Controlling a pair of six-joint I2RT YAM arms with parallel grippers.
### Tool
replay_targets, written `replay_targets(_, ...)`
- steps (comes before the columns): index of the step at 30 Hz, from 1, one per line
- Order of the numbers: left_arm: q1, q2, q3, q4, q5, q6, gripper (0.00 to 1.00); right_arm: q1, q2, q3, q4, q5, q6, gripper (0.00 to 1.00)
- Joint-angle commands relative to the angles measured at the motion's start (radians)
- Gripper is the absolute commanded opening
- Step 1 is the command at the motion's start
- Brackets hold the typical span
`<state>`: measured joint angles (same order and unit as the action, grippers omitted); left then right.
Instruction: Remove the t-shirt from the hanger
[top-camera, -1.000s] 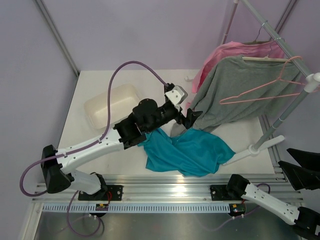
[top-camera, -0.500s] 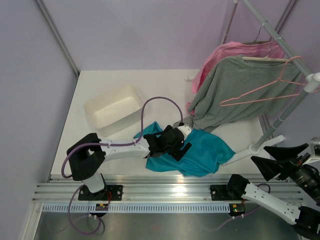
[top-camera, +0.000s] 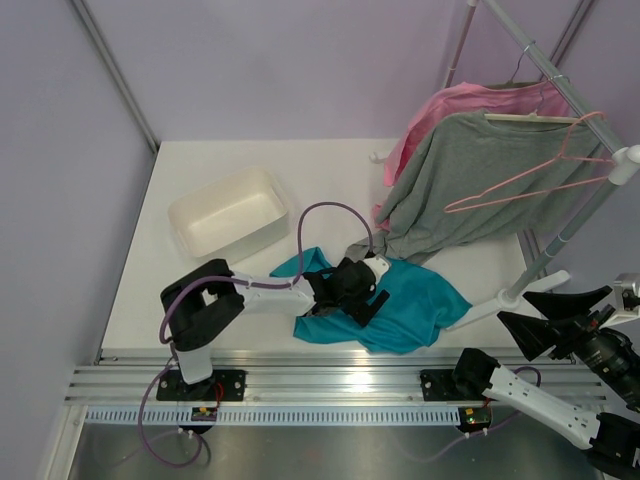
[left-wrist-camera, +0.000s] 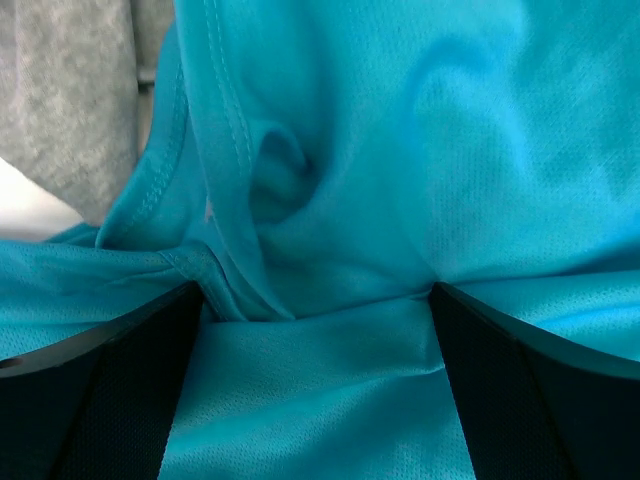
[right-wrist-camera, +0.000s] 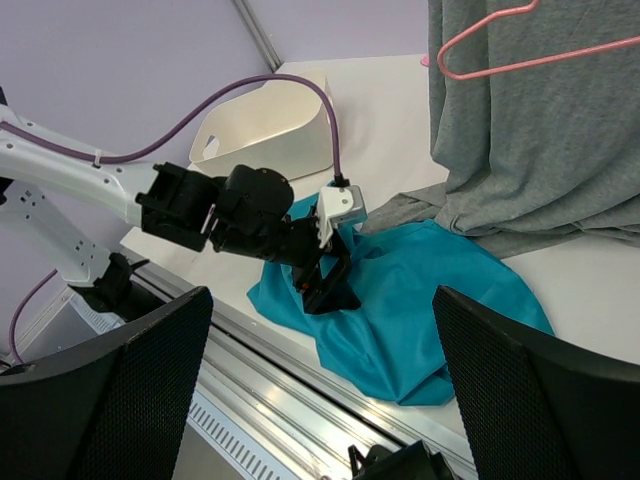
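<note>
We see the crumpled teal mesh-knit t-shirt (top-camera: 415, 300) near the worktop's (top-camera: 330, 170) front edge, off the thin pink wire hanger (top-camera: 530, 176). The left pincer (left-wrist-camera: 315, 292) is spread on its folds, and the right pincer (top-camera: 515, 308) is spread and empty.

Pink shirt (top-camera: 440, 105) mostly hidden behind grey shirt (top-camera: 480, 175); t-shirt (top-camera: 420, 300) part under left hand (top-camera: 362, 302)

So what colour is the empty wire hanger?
Pink; the hanger shows best in the right wrist view.

Lying crumpled on the white table (top-camera: 330, 170) near its front edge, teal t-shirt (top-camera: 420, 300), free of the hanger (top-camera: 530, 180). Hanging bare from the rail (top-camera: 545, 65), thin pink wire, tilting before the grey shirt (top-camera: 470, 170).
</note>
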<state>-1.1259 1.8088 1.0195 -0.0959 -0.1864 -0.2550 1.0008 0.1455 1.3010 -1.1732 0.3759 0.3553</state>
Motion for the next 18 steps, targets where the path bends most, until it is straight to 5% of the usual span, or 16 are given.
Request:
replay_targets(1, -0.005, 0.041, 0.016, 0.022, -0.001, -0.023, 0.99, -0.001, -0.004, -0.006, 0.04, -0.005, -0.012, 0.99)
replay_targets(4, -0.005, 0.061, 0.011, 0.01, 0.024, -0.03, 0.87, 0.001, -0.012, -0.005, 0.044, -0.006, -0.006, 0.99)
replay_targets(8, -0.005, 0.066, 0.007, -0.04, -0.004, -0.064, 0.0, 0.001, -0.02, 0.0, 0.049, -0.015, 0.005, 0.99)
replay_targets(12, -0.005, -0.037, -0.027, -0.116, -0.16, -0.139, 0.0, -0.001, -0.029, 0.003, 0.044, -0.032, 0.024, 1.0)
replay_targets(18, -0.005, -0.405, -0.043, -0.264, -0.389, -0.188, 0.0, -0.001, -0.052, 0.023, 0.033, -0.043, 0.048, 1.0)
